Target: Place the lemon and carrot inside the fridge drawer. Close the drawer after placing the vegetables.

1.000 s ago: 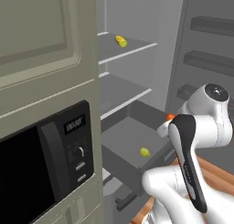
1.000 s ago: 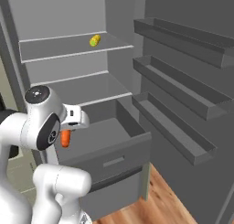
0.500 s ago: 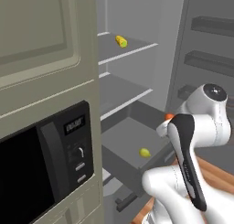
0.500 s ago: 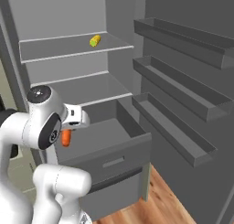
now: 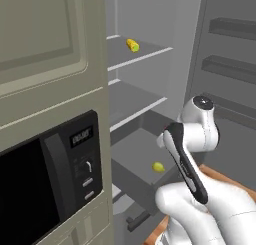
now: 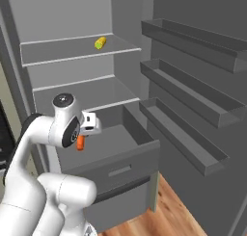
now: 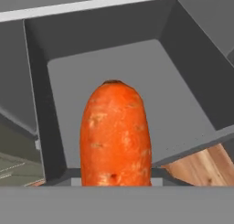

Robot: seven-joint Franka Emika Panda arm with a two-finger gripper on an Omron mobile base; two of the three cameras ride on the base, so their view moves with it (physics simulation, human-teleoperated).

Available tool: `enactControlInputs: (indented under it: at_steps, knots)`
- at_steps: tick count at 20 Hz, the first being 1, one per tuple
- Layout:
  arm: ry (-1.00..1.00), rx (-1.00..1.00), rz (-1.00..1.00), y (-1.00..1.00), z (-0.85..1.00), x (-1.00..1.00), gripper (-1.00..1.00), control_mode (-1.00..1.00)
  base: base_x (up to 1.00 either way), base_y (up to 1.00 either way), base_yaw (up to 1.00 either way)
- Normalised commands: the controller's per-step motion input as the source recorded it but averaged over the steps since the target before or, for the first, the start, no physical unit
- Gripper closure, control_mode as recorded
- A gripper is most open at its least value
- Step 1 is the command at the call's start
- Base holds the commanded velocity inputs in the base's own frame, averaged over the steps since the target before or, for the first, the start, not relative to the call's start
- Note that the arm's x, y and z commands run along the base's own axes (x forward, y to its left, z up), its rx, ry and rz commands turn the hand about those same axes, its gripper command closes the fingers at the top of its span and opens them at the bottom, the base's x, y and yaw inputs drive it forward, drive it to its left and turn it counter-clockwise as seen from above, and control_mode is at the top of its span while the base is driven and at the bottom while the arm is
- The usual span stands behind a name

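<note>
Right base view showed the fridge [image 6: 58, 81] standing open, its door shelves [image 6: 193, 93] swung out to the right. Low in it the drawer [image 6: 125, 155] was pulled out, dark grey with a handle slot in its front. Left of the fridge, in the left base view, sat a microwave [image 5: 55, 174] in pale cabinetry. Over the drawer's left part hung the gripper [image 6: 80, 142], clamped on the carrot [image 6: 80, 142], which pointed downward and was held clear above the drawer floor. In the hand view the carrot [image 7: 115, 134] stood between the lens and the drawer's floor [image 7: 183, 104]. The lemon [image 5: 158, 166] lay on the drawer's floor, seen in the left base view. A small yellow item [image 6: 100, 42] lay on the top shelf.
</note>
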Motion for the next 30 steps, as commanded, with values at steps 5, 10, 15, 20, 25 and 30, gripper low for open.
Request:
enactControlInputs:
  at_steps: [5, 10, 15, 20, 25, 30]
  knots:
    - [0.08, 0.0, 0.01, 0.02, -0.75, 0.66, 1.0, -1.0, 0.0, 0.0, 0.0]
    - [0.1, 0.0, 0.02, 0.0, -0.61, 0.48, 1.0, -1.0, 0.0, 0.0, 0.0]
    - [0.17, 0.0, 0.01, 0.0, -0.38, 0.48, 1.0, -1.0, 0.0, 0.0, 0.0]
    - [0.16, 0.0, 0.01, 0.02, -0.38, 0.53, 1.0, -1.0, 0.0, 0.0, 0.0]
    - [0.05, 0.0, 0.03, 0.0, -0.56, 0.32, 1.0, -1.0, 0.0, 0.0, 0.0]
    - [0.0, 0.0, 0.03, 0.0, -0.61, 0.09, 1.0, -1.0, 0.0, 0.0, 0.0]
